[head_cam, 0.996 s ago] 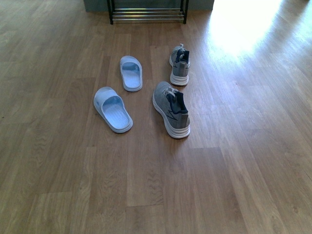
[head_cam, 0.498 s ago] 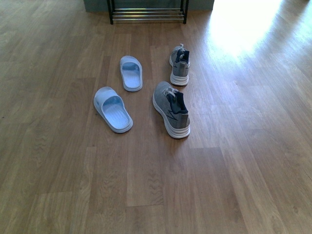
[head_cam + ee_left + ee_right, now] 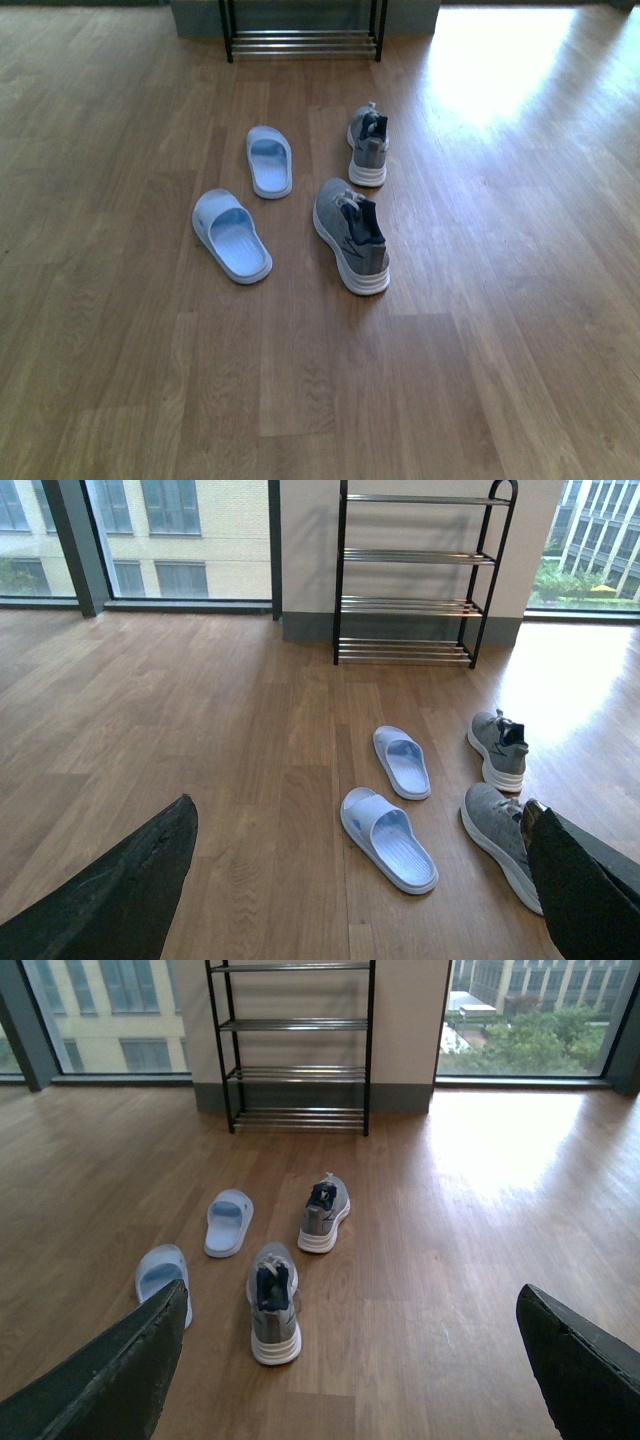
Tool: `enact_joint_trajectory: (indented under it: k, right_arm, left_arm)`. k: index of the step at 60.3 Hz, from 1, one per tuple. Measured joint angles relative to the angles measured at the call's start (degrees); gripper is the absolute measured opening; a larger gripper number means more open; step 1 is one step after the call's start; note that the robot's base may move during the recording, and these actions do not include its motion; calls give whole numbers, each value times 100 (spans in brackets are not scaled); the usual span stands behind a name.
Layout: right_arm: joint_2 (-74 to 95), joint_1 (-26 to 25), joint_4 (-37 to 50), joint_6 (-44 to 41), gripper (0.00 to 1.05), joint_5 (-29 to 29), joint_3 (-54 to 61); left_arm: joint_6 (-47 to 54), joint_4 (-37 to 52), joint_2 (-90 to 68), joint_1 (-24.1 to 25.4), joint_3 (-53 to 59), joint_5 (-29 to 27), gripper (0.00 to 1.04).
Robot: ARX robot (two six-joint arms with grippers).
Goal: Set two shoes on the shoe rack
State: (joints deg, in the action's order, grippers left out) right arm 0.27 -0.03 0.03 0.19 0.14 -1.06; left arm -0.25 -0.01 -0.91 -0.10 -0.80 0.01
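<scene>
Near shoe [image 3: 351, 235], far shoe [image 3: 368, 146] sit lower in view — floor [image 3: 500, 300] open around.

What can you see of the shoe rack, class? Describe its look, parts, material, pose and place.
The shoe rack is tall and open: a thin black frame, seemingly metal, carrying four tiers of shiny chrome rods. It stands upright on the wooden floor, backed against a pale wall. Nothing rests on any tier, and only the floor visibly touches it.
</scene>
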Motion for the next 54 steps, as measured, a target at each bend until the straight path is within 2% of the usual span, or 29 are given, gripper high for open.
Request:
enact_joint_trajectory:
  k: [54]
  right_arm:
    - [-2, 0, 0, 0, 95, -11, 0]
  left_arm:
    - [0, 0, 0, 0, 0, 0, 95]
